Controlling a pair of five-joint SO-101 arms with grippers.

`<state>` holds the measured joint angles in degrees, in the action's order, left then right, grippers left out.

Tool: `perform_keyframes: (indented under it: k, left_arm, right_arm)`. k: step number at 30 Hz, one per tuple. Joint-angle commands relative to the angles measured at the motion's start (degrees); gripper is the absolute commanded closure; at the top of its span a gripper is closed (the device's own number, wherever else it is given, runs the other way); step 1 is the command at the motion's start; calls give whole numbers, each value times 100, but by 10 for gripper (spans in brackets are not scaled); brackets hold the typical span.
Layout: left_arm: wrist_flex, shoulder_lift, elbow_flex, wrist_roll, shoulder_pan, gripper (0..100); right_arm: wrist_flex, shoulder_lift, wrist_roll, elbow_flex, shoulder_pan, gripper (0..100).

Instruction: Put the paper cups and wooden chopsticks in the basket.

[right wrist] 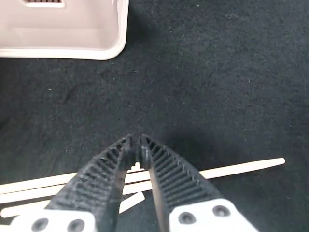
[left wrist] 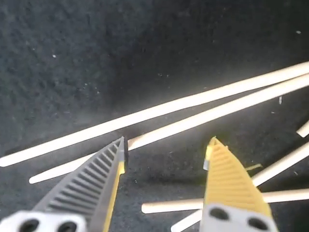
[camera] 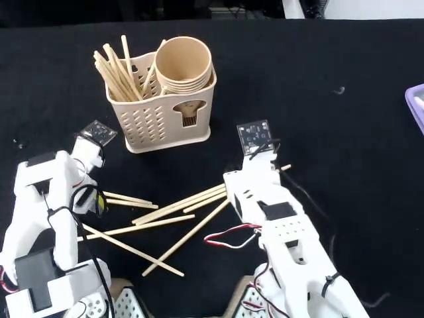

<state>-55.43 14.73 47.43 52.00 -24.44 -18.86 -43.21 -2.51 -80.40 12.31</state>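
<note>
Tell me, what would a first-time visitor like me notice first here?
Probably the beige basket at the back of the black table, already holding a stack of paper cups and a bundle of wooden chopsticks. Next, the loose chopsticks lying scattered in front of it, with the left gripper open just above them.

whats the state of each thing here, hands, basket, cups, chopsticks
left hand, open, over loose chopsticks
right hand, shut, above loose chopsticks
basket, upright, holding cups and chopsticks
cups, stacked, upright in the basket
chopsticks in basket, standing on end, leaning
loose chopsticks, lying scattered on the table
</note>
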Motion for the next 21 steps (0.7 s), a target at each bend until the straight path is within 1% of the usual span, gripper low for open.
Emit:
perform_keyframes:
  k: [1, 2, 6, 9, 21]
  left_arm:
    - [-229, 97, -646, 158, 66, 726]
    - [-220, 97, -725, 211, 66, 726]
    - [-167, 26, -787, 791, 101, 727]
    - [-105, 26, -716, 941, 136, 727]
    - [1705, 26, 497, 914, 127, 727]
  right_arm:
    - [132, -127, -26, 13, 97, 969]
    - [132, -127, -26, 13, 97, 969]
    - [132, -127, -26, 13, 97, 969]
    - [132, -127, -26, 13, 97, 969]
    - [132, -127, -26, 13, 97, 969]
